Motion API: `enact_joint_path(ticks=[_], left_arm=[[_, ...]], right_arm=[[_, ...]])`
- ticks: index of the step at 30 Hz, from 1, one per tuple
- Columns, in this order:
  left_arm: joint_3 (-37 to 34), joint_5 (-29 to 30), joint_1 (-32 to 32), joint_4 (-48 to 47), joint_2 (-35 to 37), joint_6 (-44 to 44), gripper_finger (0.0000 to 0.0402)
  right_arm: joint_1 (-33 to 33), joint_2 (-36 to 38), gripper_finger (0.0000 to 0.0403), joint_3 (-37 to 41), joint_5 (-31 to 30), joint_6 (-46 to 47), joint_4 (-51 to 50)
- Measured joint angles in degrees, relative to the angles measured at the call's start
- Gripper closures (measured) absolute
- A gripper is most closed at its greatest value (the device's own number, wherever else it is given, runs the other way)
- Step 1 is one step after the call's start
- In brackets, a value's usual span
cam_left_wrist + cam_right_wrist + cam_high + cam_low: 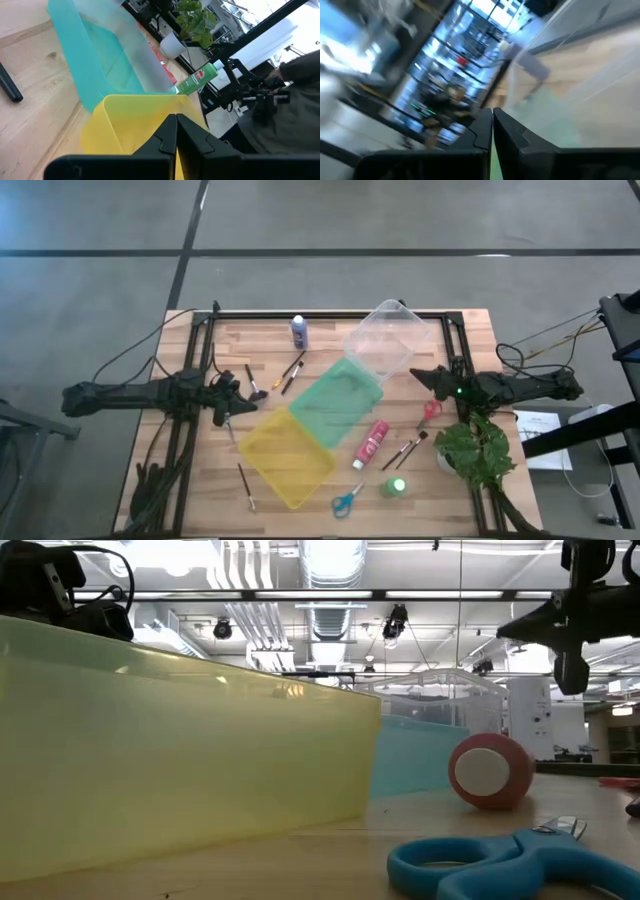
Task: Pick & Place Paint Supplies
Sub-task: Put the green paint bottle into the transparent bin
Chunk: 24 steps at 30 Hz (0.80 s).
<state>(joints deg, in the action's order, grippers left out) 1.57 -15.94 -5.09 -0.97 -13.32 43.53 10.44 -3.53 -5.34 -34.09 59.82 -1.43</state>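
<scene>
Wooden tabletop (270, 345) before you holds scattered brushes, scissors and paint bottles around three bins, untouched, while your left gripper (232, 405) and right gripper (418, 376) hover empty, fingers pressed together; next, likely spread one onto a nearby brush (250, 380).

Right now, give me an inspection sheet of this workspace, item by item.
Surface: wooden table, bins lying diagonally across it.
Job's things: blue-purple bottle, pink-red bottle, green bottle, brushes, blue scissors, red scissors, all outside the bins.
Clutter: clear bin, green bin, yellow bin, potted plant.
Grippers: left gripper shut, empty, by the yellow bin; right gripper shut, empty, by the clear bin.
Cables: run along both table sides.
Surroundings: grey floor; papers on the right.
</scene>
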Motion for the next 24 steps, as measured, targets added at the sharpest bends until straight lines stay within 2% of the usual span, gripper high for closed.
enact_joint_path(ticks=[6, 8, 11, 17, 19, 22, 24], left_arm=[[0.0, 0.0, 0.0, 0.0, 0.0, 0.0, 0.0388], [0.0, 0.0, 0.0, 0.0, 0.0, 0.0, 0.0388], [0.0, 0.0, 0.0, 0.0, 0.0, -0.3, 0.0388], [0.0, 0.2, 0.0, 0.0, 0.0, -8.9, 0.0388], [-0.1, 4.1, 0.0, 0.6, 0.0, -8.8, 0.0388], [-0.1, 9.4, 0.0, 3.3, 0.0, 0.4, 0.0388], [-0.1, 13.7, 0.0, 4.5, 0.0, 2.9, 0.0388]], right_arm=[[0.0, 0.0, 0.039, 0.0, -2.1, 10.2, 2.6], [0.0, -0.1, 0.039, 0.0, -2.6, 11.0, 2.6], [0.0, -0.4, 0.039, 0.0, -6.7, 11.7, 2.7], [0.1, -0.4, 0.039, 0.0, -7.2, 10.7, 4.6], [0.1, -0.5, 0.039, 0.0, -5.9, 9.7, 6.7], [0.1, -1.2, 0.039, 0.0, -4.5, 5.8, 12.1], [0.1, -2.4, 0.039, 0.0, -4.4, 1.5, 18.0]])
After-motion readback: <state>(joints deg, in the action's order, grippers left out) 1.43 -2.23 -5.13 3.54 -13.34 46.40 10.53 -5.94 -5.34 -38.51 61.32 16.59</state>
